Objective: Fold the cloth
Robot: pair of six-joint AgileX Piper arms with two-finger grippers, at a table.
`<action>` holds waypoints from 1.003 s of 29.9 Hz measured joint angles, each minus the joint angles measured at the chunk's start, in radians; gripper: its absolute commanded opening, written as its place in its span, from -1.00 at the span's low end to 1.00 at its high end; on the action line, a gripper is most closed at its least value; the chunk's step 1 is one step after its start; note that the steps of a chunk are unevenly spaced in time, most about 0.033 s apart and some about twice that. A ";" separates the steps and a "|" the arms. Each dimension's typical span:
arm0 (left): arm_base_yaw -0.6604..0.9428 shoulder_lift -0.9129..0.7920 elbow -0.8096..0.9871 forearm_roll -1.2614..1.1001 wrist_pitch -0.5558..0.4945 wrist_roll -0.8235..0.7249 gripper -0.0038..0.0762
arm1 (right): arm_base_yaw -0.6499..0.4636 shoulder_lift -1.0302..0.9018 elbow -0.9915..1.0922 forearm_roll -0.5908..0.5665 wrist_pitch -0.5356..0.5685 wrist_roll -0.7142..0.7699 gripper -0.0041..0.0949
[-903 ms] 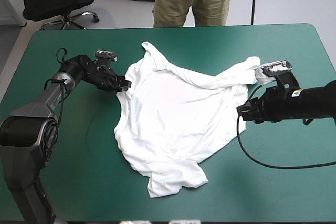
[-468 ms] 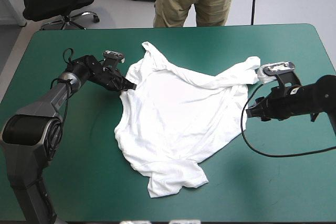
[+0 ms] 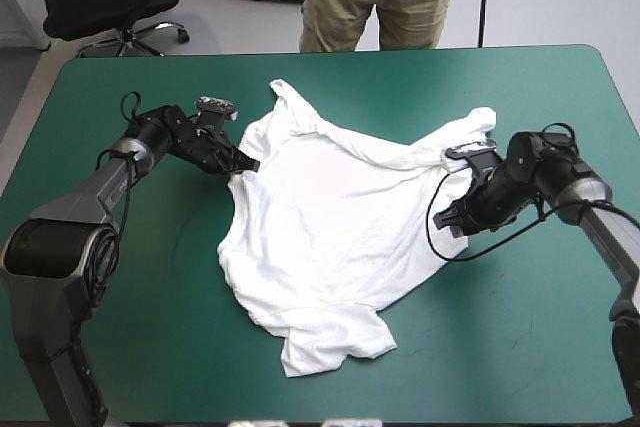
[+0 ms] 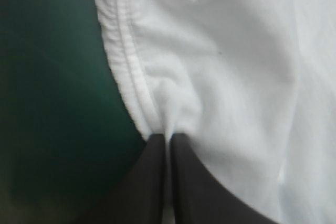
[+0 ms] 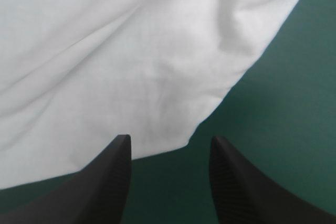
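Observation:
The white T-shirt (image 3: 335, 222) lies spread and rumpled across the middle of the teal-green table, one sleeve reaching toward the far right. My left gripper (image 3: 243, 166) sits at the shirt's left edge, shut on the T-shirt (image 4: 220, 66), with its hem pinched between the black fingertips (image 4: 157, 145). My right gripper (image 3: 447, 217) is low at the shirt's right edge. Its fingers (image 5: 118, 153) stand open, and the edge of the T-shirt (image 5: 131, 61) lies just ahead of them, with nothing between them.
A person stands beyond the far edge of the table (image 3: 560, 347), not over it. Bare cover lies along the near edge and toward both near corners.
The right arm has swung in from the right, turned, and brought its gripper down to the shirt's right edge. The left gripper moved slightly right earlier and has held still since.

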 measured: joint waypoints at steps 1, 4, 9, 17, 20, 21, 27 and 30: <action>0.000 0.000 0.000 0.000 0.002 0.000 -0.94 | 0.002 0.021 0.000 -0.012 -0.013 0.013 -0.04; 0.000 -0.001 -0.001 0.001 0.005 0.000 -0.94 | 0.002 0.076 0.000 -0.036 -0.034 0.036 -0.04; 0.000 -0.001 -0.001 0.003 0.012 0.000 -0.94 | 0.003 0.132 -0.001 -0.028 -0.049 0.045 -0.11; 0.000 -0.002 -0.004 0.004 0.015 0.000 -0.94 | 0.012 0.147 -0.011 -0.046 -0.045 0.009 -0.94; 0.000 -0.013 -0.005 0.011 0.035 0.000 -0.94 | 0.021 0.149 -0.011 -0.003 -0.052 -0.023 -0.94; 0.000 -0.020 -0.006 0.016 0.043 0.000 -0.94 | 0.023 0.149 -0.011 0.007 -0.054 -0.028 -0.94; 0.000 -0.104 -0.054 0.031 0.076 0.000 -0.94 | 0.032 0.107 -0.013 0.055 -0.077 -0.038 -0.94; 0.000 -0.170 -0.105 0.032 0.100 0.000 -0.94 | 0.034 0.016 -0.055 0.061 -0.071 -0.042 -0.94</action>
